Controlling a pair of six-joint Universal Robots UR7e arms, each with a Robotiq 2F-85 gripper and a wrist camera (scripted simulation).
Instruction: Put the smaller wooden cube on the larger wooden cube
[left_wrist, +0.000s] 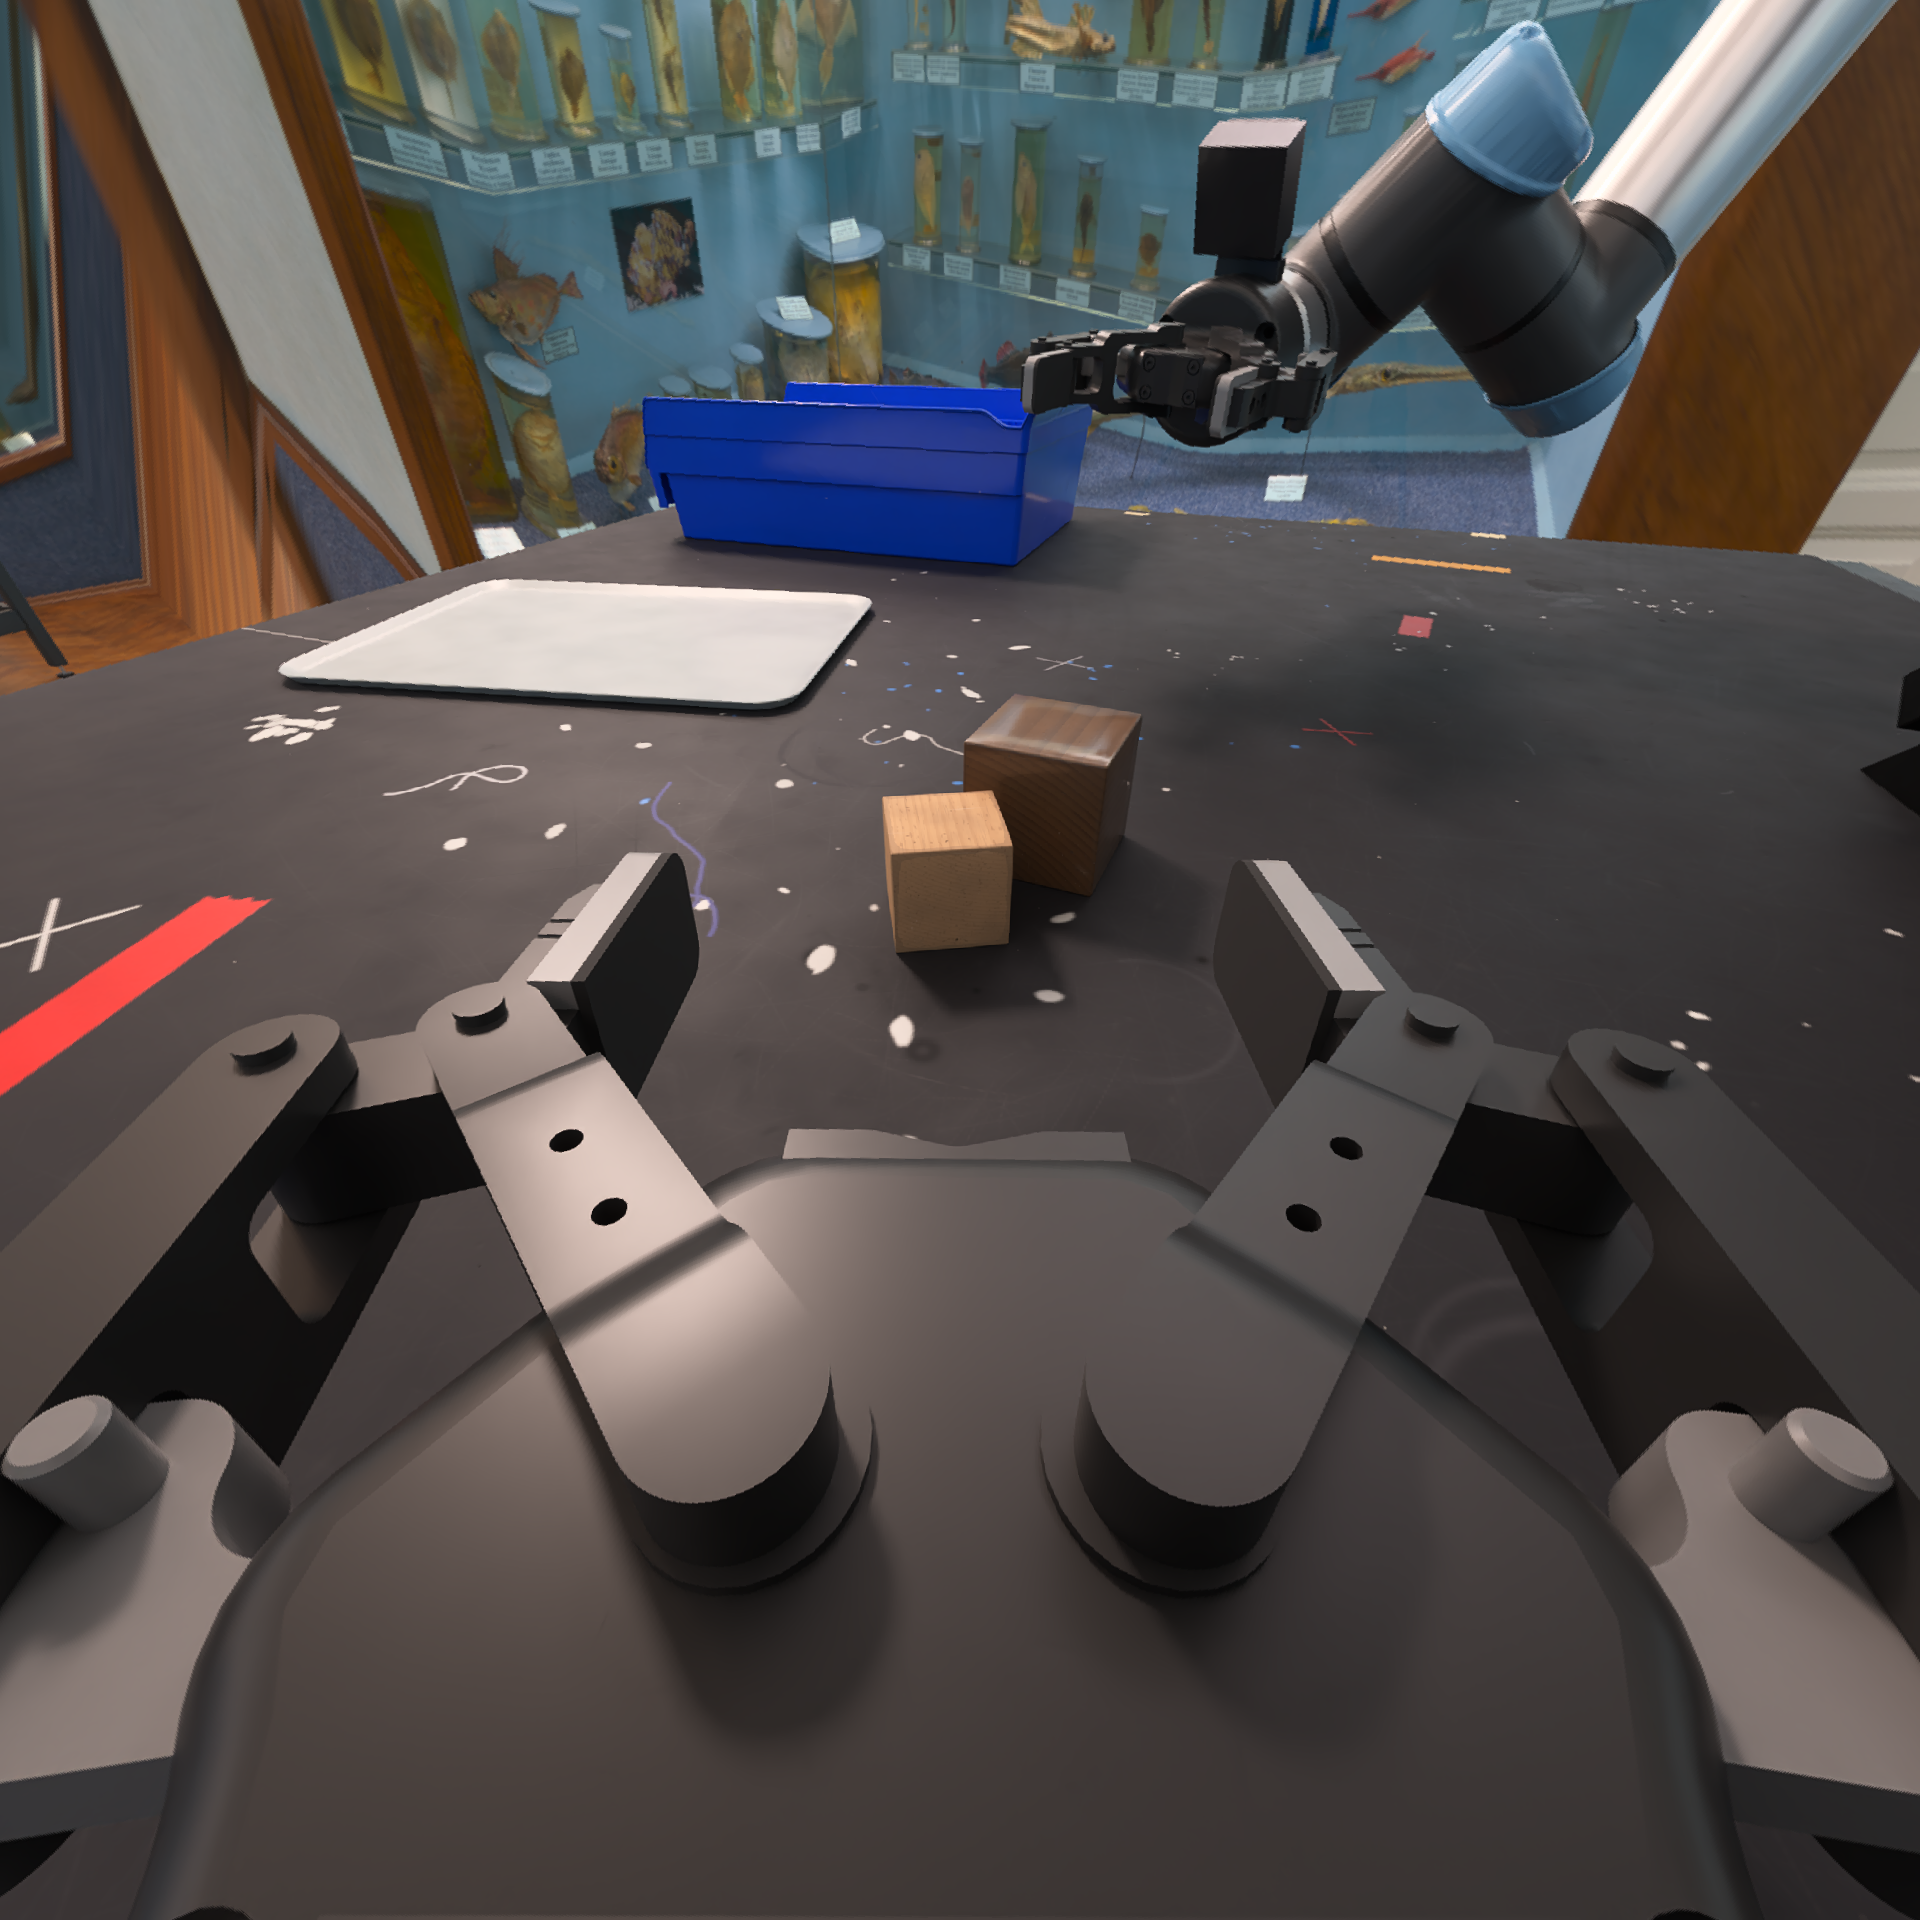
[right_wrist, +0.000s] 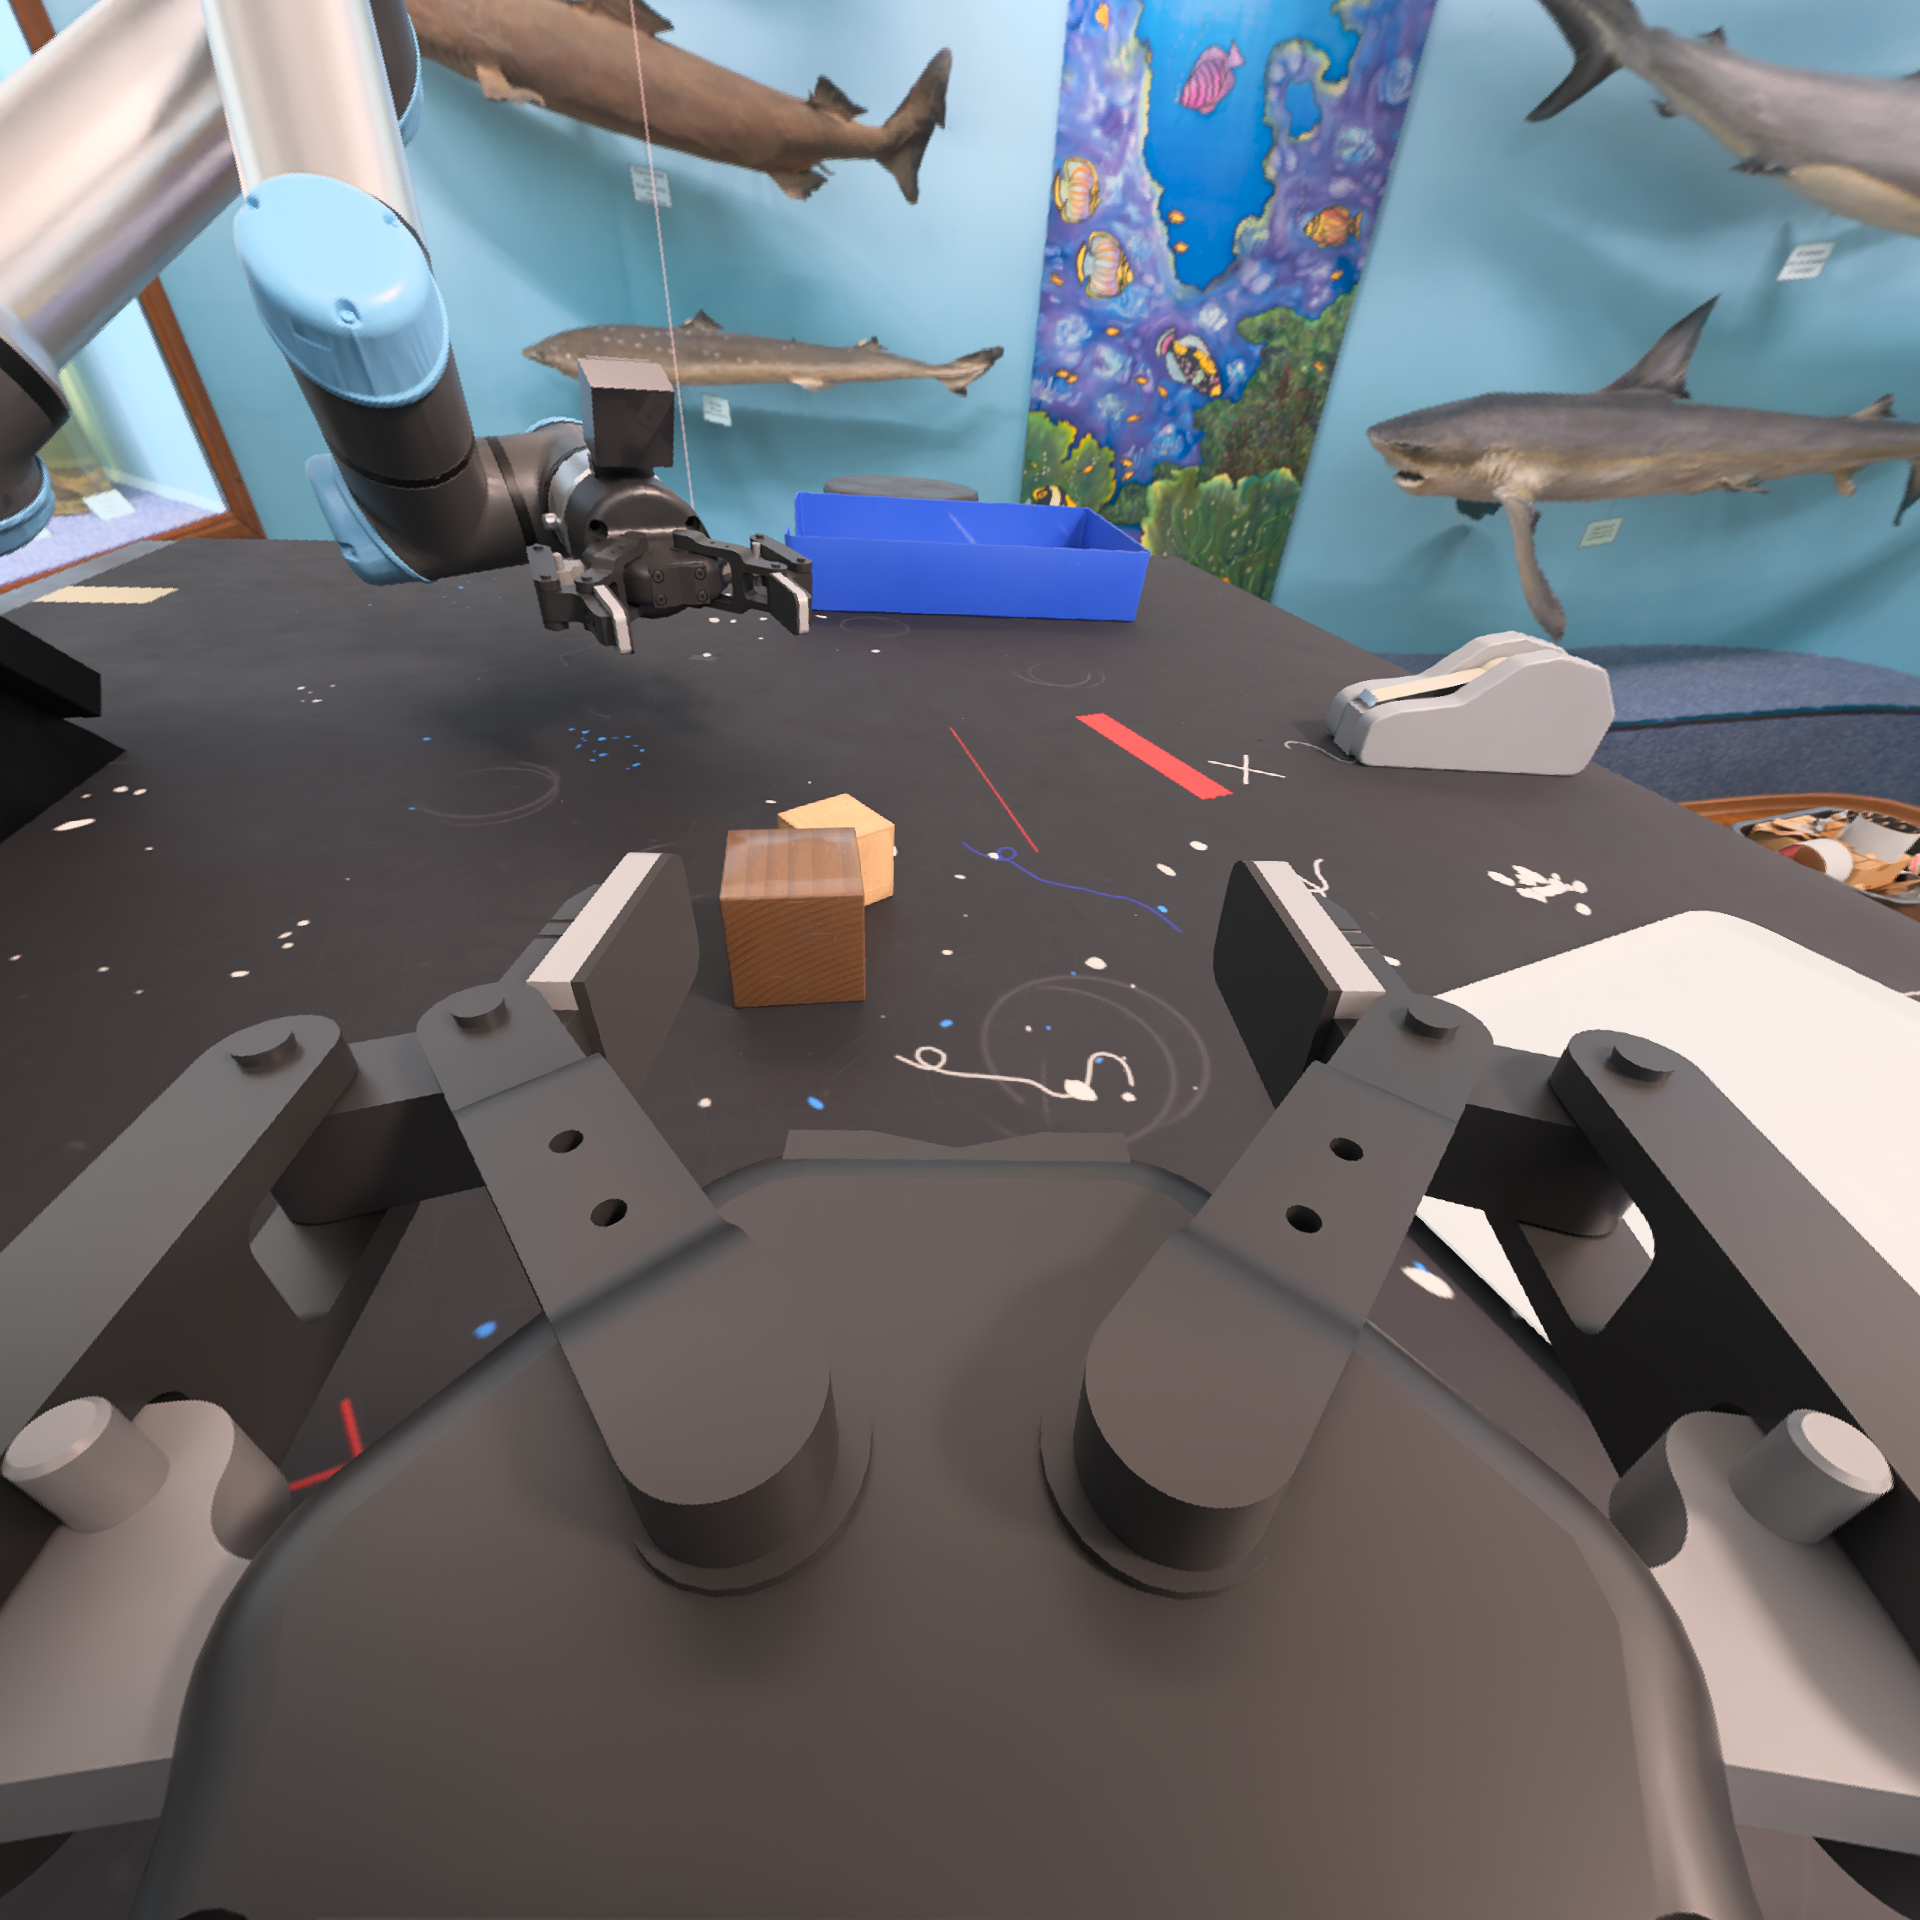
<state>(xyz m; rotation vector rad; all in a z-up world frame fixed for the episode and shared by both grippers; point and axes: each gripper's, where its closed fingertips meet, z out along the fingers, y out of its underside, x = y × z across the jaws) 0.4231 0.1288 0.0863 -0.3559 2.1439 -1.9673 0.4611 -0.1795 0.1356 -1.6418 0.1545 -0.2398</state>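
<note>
A small light wooden cube (left_wrist: 948, 871) stands on the dark table, touching or nearly touching a larger dark brown wooden cube (left_wrist: 1055, 792) just behind it. My left gripper (left_wrist: 956, 925) is open and empty, hovering in front of the small cube. In the right wrist view the larger cube (right_wrist: 795, 916) is nearer and partly hides the small cube (right_wrist: 847, 840). My right gripper (right_wrist: 956, 925) is open and empty, with the larger cube close to its left finger (right_wrist: 623, 935). Each view shows the other arm's gripper raised above the table farther off: the right one (left_wrist: 1174, 379), the left one (right_wrist: 675, 587).
A white tray (left_wrist: 582, 644) lies left of the cubes and shows again in the right wrist view (right_wrist: 1704, 1049). A blue bin (left_wrist: 862, 473) stands at the table's far edge. A grey tape dispenser (right_wrist: 1475, 707) and a tray of scraps (right_wrist: 1829, 836) sit at the right.
</note>
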